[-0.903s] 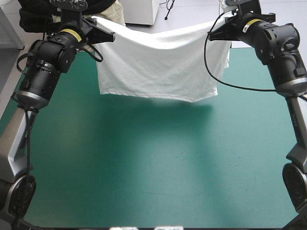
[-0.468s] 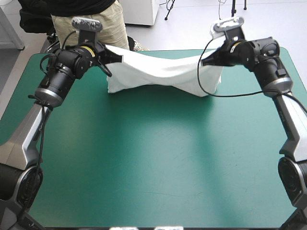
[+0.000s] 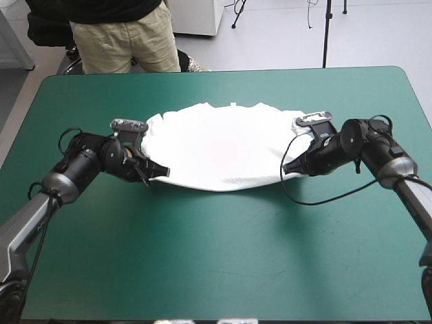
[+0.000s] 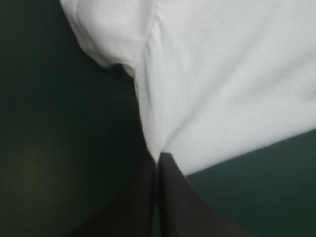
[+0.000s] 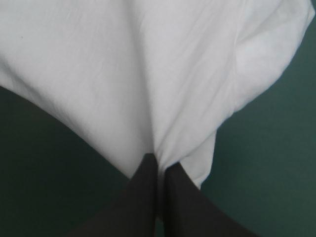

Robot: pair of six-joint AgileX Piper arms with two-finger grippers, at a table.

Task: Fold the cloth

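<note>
The white T-shirt (image 3: 223,148) lies spread on the teal-green bench (image 3: 216,256), toward its far edge. The left hand (image 3: 160,173) and right hand (image 3: 286,169) each pinch one of its near corners, fingers closed on the fabric.

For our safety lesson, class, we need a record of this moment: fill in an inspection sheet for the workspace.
Surface: teal-green cover, flat, no tear seen.
Job's things: T-shirt, white, lies spread on the table's far half.
Clutter: nothing seen.
Grippers: left gripper and right gripper above the cover, each shut on a near corner of the T-shirt.
Cables: nothing seen beyond the robot's own.
Surroundings: a person stands just behind the table's far edge.
</note>
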